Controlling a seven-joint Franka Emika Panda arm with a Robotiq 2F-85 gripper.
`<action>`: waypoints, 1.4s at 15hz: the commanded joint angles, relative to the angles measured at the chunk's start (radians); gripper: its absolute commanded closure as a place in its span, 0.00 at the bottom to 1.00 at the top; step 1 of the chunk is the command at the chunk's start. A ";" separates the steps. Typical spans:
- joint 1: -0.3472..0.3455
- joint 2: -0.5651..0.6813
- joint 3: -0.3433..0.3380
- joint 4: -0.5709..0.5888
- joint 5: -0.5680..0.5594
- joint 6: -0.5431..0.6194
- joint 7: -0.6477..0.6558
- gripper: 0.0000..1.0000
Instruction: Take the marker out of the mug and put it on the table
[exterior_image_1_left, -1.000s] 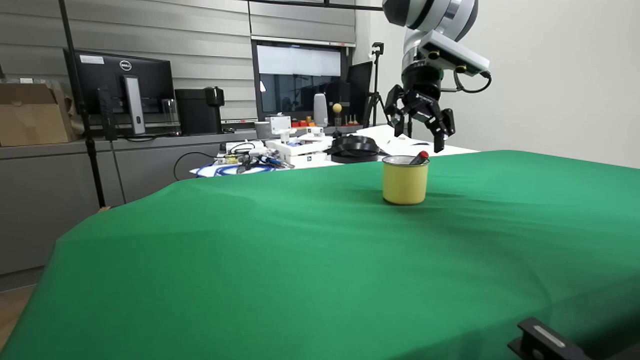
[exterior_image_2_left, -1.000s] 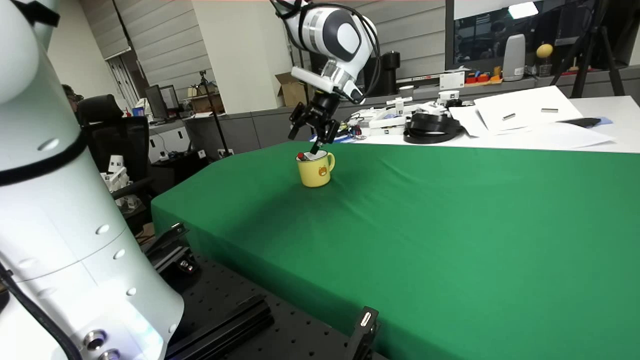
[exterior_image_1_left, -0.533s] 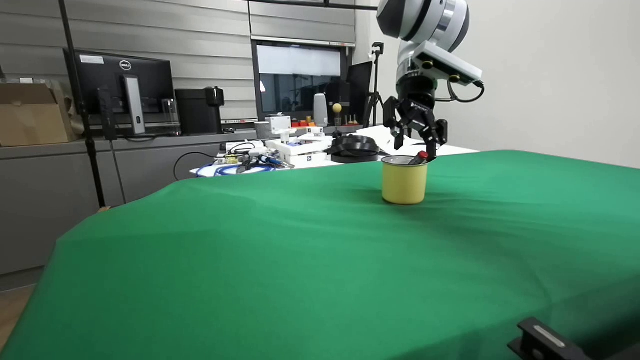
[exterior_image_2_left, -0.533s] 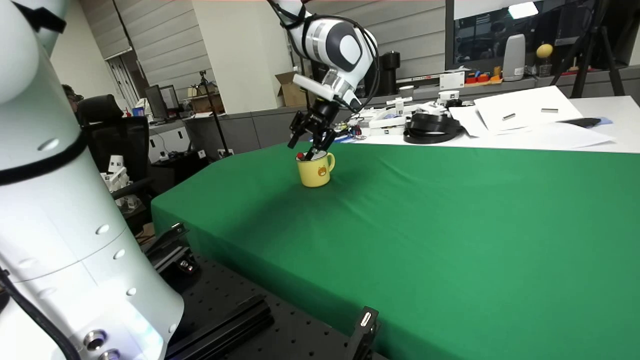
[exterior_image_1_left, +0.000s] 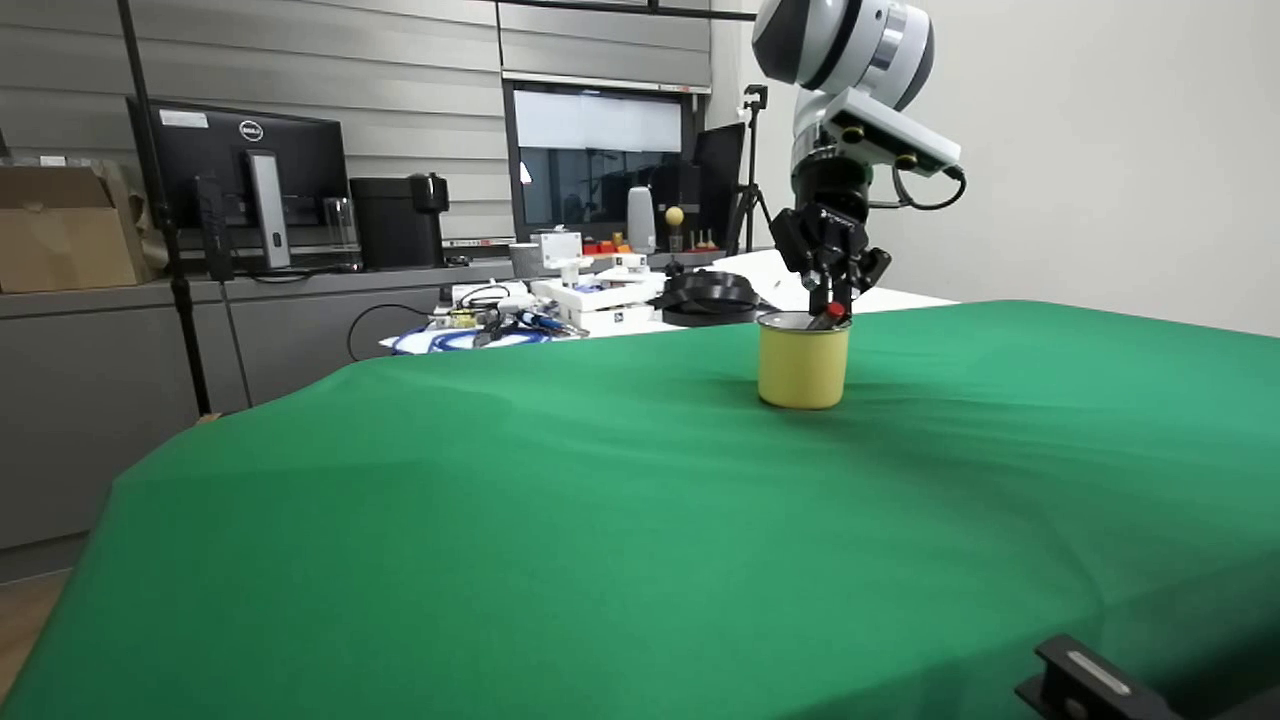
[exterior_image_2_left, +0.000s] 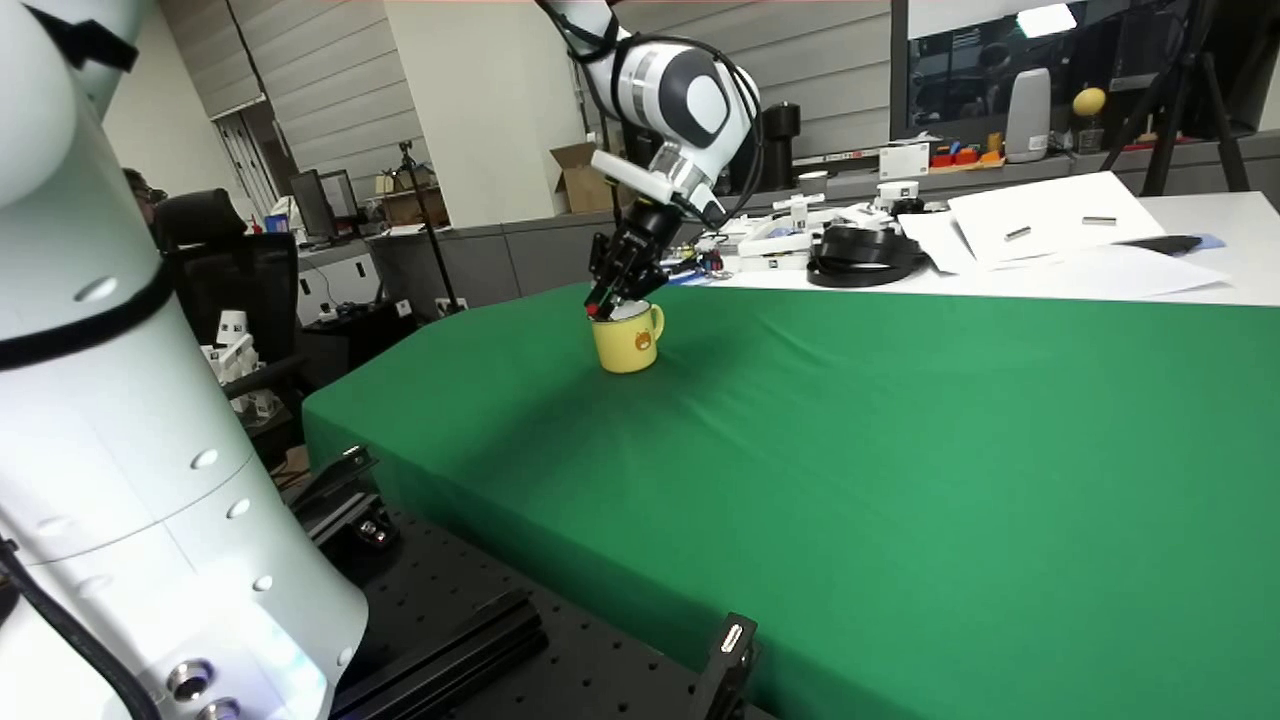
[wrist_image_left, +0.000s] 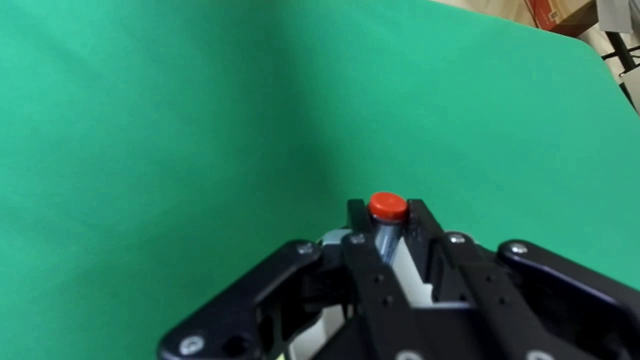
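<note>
The marker (wrist_image_left: 388, 206), dark with a red end, leans in the mug with that end at the rim. My gripper (wrist_image_left: 389, 215) is shut on it just below the red end, one black finger (wrist_image_left: 358, 212) on each side. In both exterior views the pale-yellow mug (exterior_image_1_left: 802, 370) stands upright on the green table (exterior_image_1_left: 600, 520). Its handle and a small bear print show on the mug (exterior_image_2_left: 625, 345) in an exterior view. Fingertips reach down to the mug's rim. Most of the marker's lower part is hidden inside the mug and behind my fingers.
Behind the green cloth is a white desk with papers (exterior_image_2_left: 1050, 225), a black coil (exterior_image_2_left: 868, 256) and several white parts. A box (wrist_image_left: 565, 17) lies beyond the cloth's far edge in the wrist view. Black rails (exterior_image_2_left: 445, 655) run along the robot's base.
My gripper has come down to the mug's rim, and its fingers have gone from wide open to shut on the marker. Marker and mug have shifted slightly left in both exterior views.
</note>
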 joint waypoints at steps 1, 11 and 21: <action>-0.014 0.031 0.008 0.064 0.004 -0.053 0.040 0.95; -0.044 -0.021 0.010 0.205 0.036 -0.253 0.042 0.94; -0.004 -0.127 -0.039 0.193 -0.113 -0.132 0.048 0.94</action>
